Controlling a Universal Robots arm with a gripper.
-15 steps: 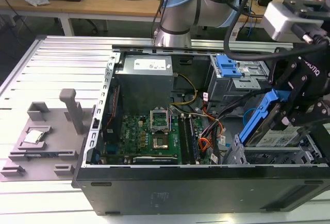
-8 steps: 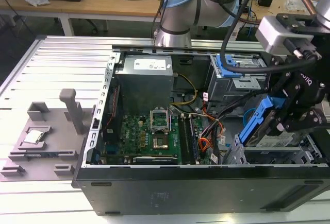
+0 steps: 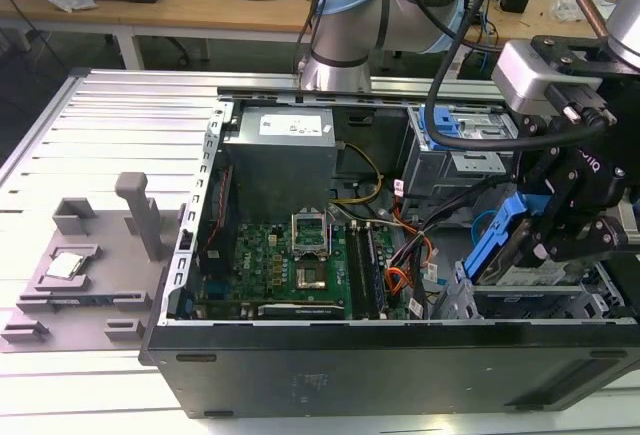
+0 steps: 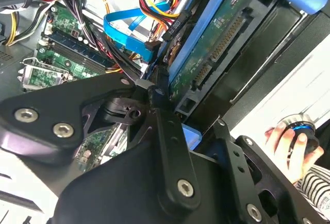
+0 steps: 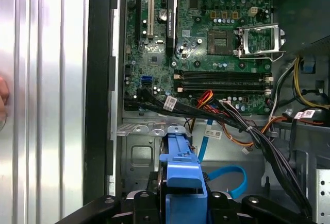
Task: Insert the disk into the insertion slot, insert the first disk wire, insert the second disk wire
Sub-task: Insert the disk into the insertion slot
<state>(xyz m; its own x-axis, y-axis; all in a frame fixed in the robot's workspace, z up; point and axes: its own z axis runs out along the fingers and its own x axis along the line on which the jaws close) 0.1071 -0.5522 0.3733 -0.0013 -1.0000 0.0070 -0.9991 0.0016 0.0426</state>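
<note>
One disk [image 3: 500,243] is hanging in the gripper [image 3: 538,247] at the exterior view's right, steeply tilted, with its blue carrier frame facing outward. It is sitting just above the insertion slot [image 3: 525,303], the low grey bay at the near corner of the open case, and is not yet seated in it. The jaws are clamping about half open on the carrier. In the second wrist view the disk is showing its green circuit side and connector edge.

Doing this step well looks to me like a matter of angle. The disk is leaning well off the line of the bay, so it probably needs levelling until the carrier's edges are running parallel with the cage walls. A slanted entry would likely be jamming a corner against the sheet metal, so a slow, straight push seems wisest.

Cables are crowding the approach. A blue data cable [image 5: 227,175] is looping just beside the carrier, and a black cable bundle [image 5: 247,131] is sweeping across the cage mouth near the motherboard [image 5: 216,38]. Either could be getting pinched under the disk.

Farther out, the taller bay [image 3: 460,135] with its blue latch is standing behind the slot. The power supply [image 3: 280,160] is sitting well apart at the far side of the case. A person's hand [image 4: 289,141] is gripping a small knob outside the case wall, clear of the disk's path as far as I can judge.
</note>
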